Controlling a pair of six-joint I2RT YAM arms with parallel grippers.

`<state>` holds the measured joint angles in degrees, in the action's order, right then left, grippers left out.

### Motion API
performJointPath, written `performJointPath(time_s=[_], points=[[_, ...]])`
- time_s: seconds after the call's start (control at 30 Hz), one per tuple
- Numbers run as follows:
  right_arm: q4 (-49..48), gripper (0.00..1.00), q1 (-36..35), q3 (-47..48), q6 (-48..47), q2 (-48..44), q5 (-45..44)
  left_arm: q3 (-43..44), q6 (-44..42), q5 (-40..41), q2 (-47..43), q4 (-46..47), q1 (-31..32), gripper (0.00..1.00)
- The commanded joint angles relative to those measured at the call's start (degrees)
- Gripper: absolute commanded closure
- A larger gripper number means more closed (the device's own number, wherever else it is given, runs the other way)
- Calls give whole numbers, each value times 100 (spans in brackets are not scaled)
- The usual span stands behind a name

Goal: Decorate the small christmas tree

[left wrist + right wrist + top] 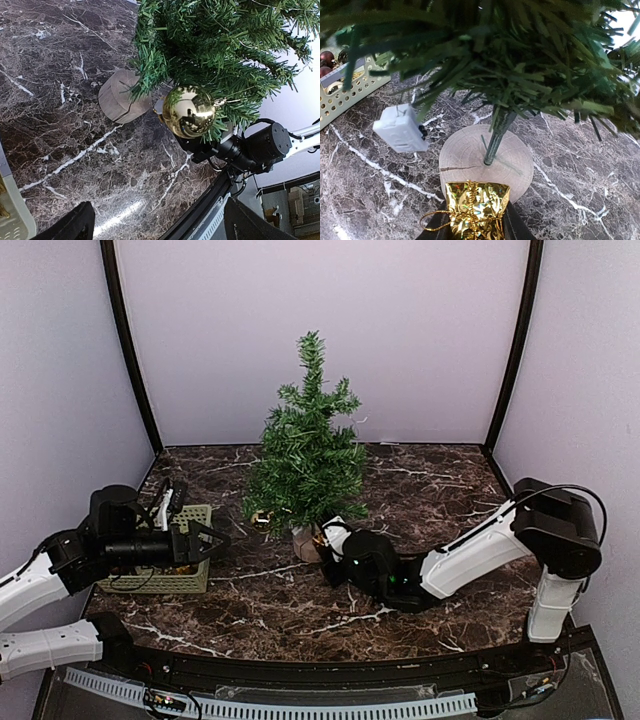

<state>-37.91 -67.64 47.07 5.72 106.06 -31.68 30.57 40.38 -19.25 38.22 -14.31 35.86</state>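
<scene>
The small christmas tree (308, 455) stands mid-table on its round wooden base (305, 543). A shiny gold ball (189, 111) hangs from a low branch on its left side. My right gripper (475, 226) is shut on a small gold foil gift box (476, 207) with a gold string loop, held low right in front of the wooden base (485, 160), under the branches. My left gripper (205, 540) is open and empty, over the right end of the basket (170, 580), pointing at the tree. Its fingers (75, 225) show wide apart in the left wrist view.
The pale green perforated basket (345, 95) holds dark red balls (327, 56) and other ornaments. A white box (400, 129) hangs from a branch left of the tree base. Purple walls enclose the table on three sides.
</scene>
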Motion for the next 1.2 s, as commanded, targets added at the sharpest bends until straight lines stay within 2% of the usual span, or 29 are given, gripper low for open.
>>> performJointPath(time_s=[0.0,0.4,0.8,1.17], points=[[-387,71,67,183,-91,186,-11,-104,-153,-235,97,234,-28,8],[-489,70,150,296,-192,418,22,-182,-345,-644,183,623,-27,9],[-489,68,216,460,-268,544,48,-6,-496,-823,773,1037,-30,10],[-467,67,294,572,-273,741,67,-165,-384,-748,566,967,-26,11]])
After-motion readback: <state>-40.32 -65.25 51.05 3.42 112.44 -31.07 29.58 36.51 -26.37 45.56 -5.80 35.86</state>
